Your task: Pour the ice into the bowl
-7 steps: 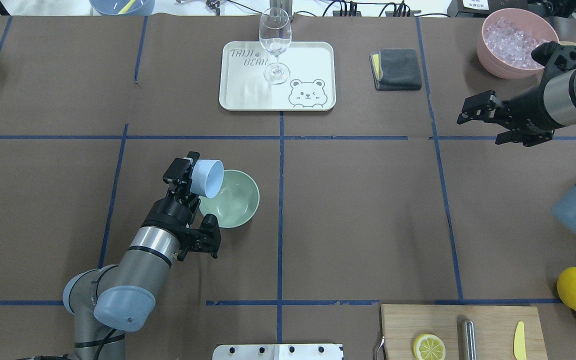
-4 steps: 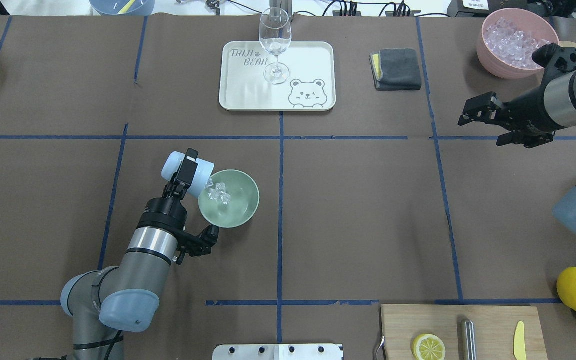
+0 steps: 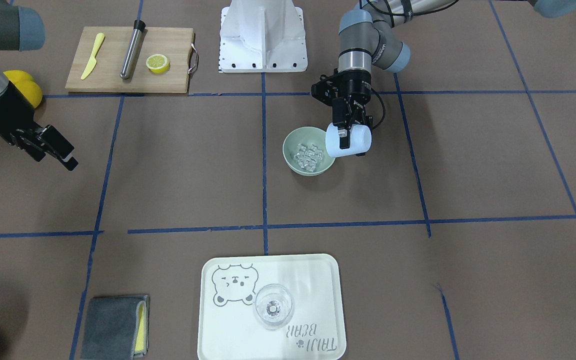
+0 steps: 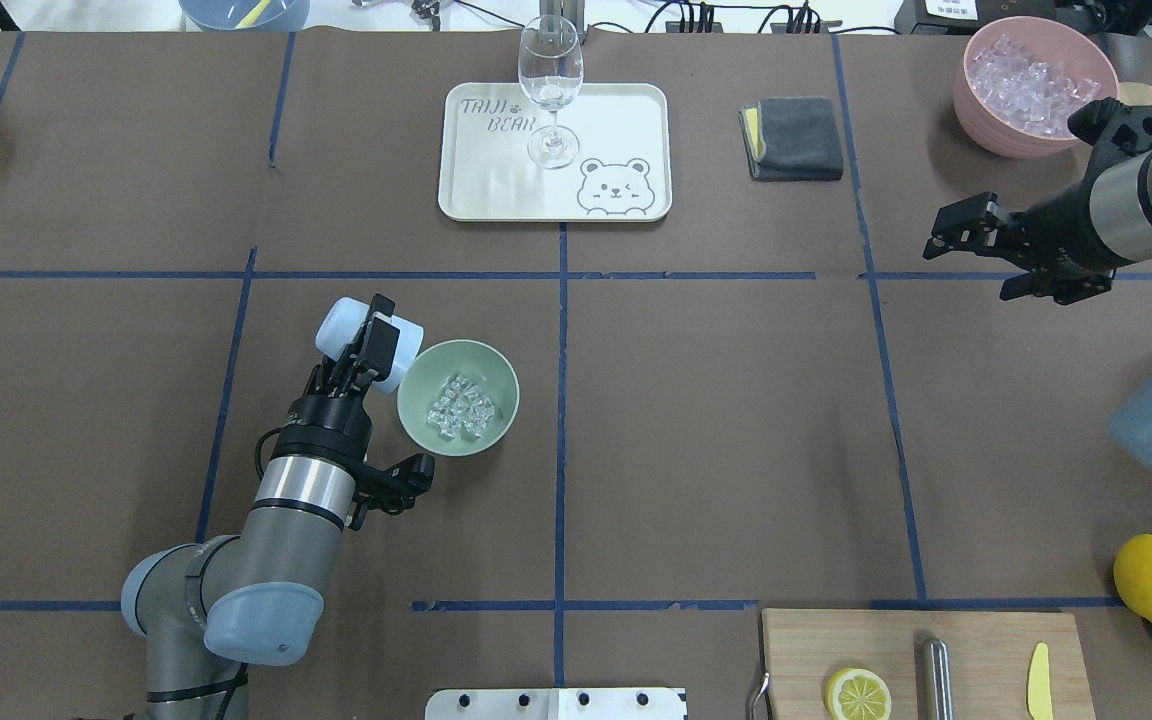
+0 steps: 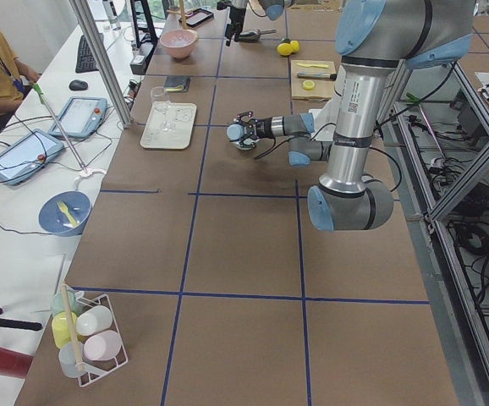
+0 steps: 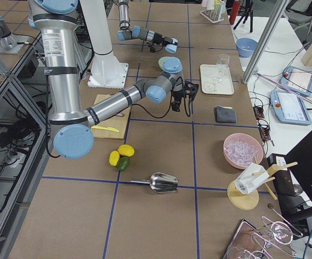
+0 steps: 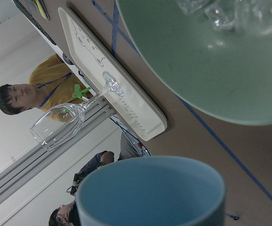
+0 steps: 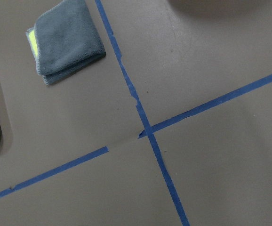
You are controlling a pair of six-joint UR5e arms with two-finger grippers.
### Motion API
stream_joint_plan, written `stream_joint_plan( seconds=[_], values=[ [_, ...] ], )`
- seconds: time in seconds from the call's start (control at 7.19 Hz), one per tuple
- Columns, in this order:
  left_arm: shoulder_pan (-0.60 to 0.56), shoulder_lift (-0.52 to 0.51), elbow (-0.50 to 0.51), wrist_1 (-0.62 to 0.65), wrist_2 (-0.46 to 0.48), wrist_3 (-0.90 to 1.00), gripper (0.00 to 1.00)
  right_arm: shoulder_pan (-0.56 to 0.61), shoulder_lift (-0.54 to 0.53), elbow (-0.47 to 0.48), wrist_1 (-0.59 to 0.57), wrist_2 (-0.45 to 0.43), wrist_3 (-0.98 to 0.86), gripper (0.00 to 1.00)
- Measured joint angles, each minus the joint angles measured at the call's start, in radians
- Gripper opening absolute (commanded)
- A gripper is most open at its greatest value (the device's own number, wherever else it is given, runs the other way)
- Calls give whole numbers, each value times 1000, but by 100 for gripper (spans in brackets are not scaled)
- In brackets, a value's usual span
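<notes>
The pale mint-green bowl (image 4: 496, 372) sits left of the table's middle and holds a pile of clear ice cubes (image 4: 461, 408). My left gripper (image 4: 373, 340) is shut on a light blue cup (image 4: 346, 335), which lies tipped on its side at the bowl's left rim with its mouth toward the bowl. The front view shows the bowl (image 3: 293, 142), the ice (image 3: 309, 155) and the cup (image 3: 349, 141). The left wrist view shows the cup's mouth (image 7: 150, 193), with no ice visible in it, and the bowl (image 7: 211, 61). My right gripper (image 4: 966, 235) is open and empty at the far right.
A pink bowl of ice (image 4: 1026, 85) stands at the back right. A tray (image 4: 476, 190) with a wine glass (image 4: 549, 90) and a grey cloth (image 4: 793, 137) lie at the back. A cutting board (image 4: 896, 640) and lemons (image 4: 1151, 580) are at the front right.
The cup tipped further over the bowl, and the ice fell out of it into the bowl. The right arm drifted slightly right.
</notes>
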Motion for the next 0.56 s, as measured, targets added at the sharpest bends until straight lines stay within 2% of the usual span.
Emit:
stream_joint_plan(
  seconds=[0.28, 0.56],
  values=[
    [-2, 10, -22, -81, 7, -39, 0, 0, 0, 2, 0, 0, 5, 100],
    [-3, 35, -17, -119, 58, -263, 0, 0, 1, 9, 2, -1, 6, 100]
  ],
)
